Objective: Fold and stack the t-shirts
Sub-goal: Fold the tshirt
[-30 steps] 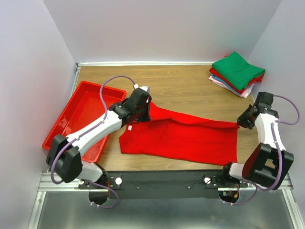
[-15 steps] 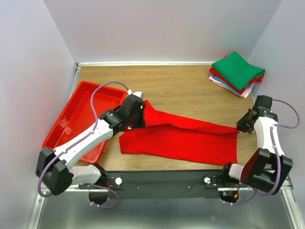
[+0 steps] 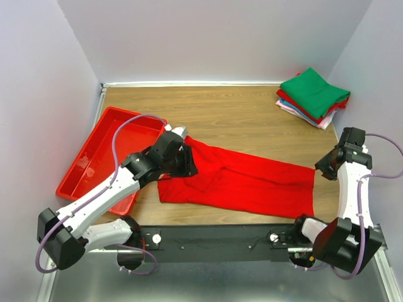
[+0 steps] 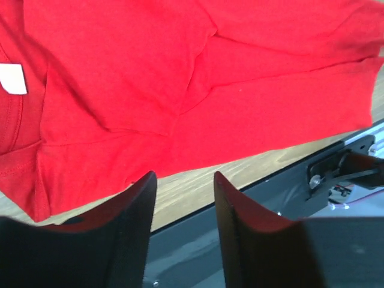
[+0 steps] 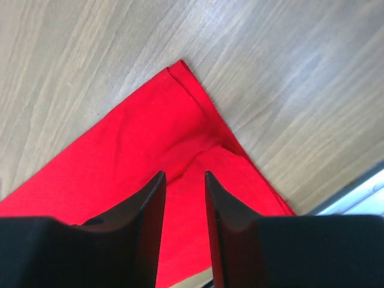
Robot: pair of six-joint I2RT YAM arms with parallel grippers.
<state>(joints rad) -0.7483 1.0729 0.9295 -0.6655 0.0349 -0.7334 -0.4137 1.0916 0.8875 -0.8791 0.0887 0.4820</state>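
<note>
A bright red t-shirt [image 3: 245, 184] lies folded lengthwise across the front of the table, its white neck tag [image 4: 12, 78] at the collar end. My left gripper [image 3: 182, 165] hovers over the shirt's left end, open, with nothing between its fingers [image 4: 183, 180]. At the shirt's right edge my right gripper [image 3: 324, 165] is also open, and the red cloth [image 5: 144, 162] lies flat below its empty jaws [image 5: 183, 175]. A stack of folded t-shirts [image 3: 313, 95], green on top, sits at the back right corner.
A red plastic tray [image 3: 101, 157] stands at the left, partly under my left arm. The black front rail [image 3: 214, 242] runs along the table's near edge. White walls close in the back and both sides.
Both grippers have opened and let go of the red t-shirt, which now lies flat. My left gripper has moved down toward the front; the right has moved slightly toward the front.
</note>
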